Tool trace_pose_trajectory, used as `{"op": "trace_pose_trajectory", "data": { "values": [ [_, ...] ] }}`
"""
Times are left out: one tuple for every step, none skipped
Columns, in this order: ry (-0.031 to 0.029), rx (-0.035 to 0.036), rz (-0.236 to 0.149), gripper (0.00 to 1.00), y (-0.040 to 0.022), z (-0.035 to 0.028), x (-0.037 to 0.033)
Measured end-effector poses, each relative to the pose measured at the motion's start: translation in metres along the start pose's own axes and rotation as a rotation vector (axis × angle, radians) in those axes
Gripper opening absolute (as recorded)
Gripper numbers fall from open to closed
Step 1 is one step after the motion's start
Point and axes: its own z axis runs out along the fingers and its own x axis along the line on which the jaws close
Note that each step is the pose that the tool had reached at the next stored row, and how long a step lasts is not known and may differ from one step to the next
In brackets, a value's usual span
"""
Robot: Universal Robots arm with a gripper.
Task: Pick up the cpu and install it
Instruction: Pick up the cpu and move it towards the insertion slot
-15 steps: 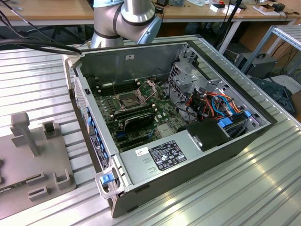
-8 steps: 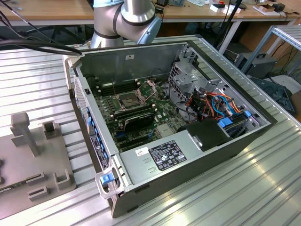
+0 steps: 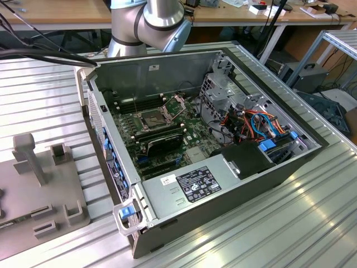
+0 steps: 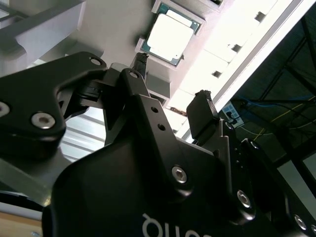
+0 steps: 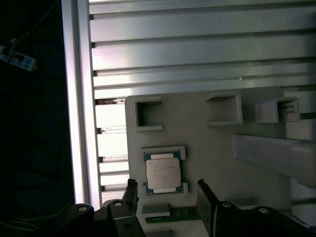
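First wrist view: claw (image 5: 168,195), released and empty, above the grey fixture (image 5: 197,138); cpu (image 5: 162,170) at its 12 o'clock, just ahead, centred on its opening.

In the exterior view I have my arm (image 3: 149,22) at the far side of the scene, a little toward the exterior view's left of centre. A silver link and a grey-capped joint bend there and run up out of frame. In both wrist views my gripper (image 4: 172,84) has its jaws standing wide apart. Its two black fingers (image 4: 202,113) reach forward from bolted black linkage bars, their tips free of any contact.
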Motion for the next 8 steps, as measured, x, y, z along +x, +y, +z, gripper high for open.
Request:
{"op": "trace_pose_trajectory", "data": {
  "values": [
    [0.0,0.0,0.0,0.6,0.0,0.0008,0.0],
    [0.0001,0.0001,0.0,0.6,-0.0001,0.001,0.0],
    [0.0003,0.0002,0.0,0.6,-0.0001,0.0012,0.0001],
    [0.0003,0.0002,0.0,0.6,-0.0001,0.0013,0.0001],
    [0.0002,0.0001,0.0,0.6,-0.0001,0.0017,0.0],
    [0.0001,0.0001,0.0,0.6,-0.0001,0.002,0.0],
    [0.0002,0.0001,0.0,0.6,-0.0001,0.002,0.0],
    [0.0001,0.0001,0.0,0.6,-0.0001,0.002,0.0]
  ]
}}
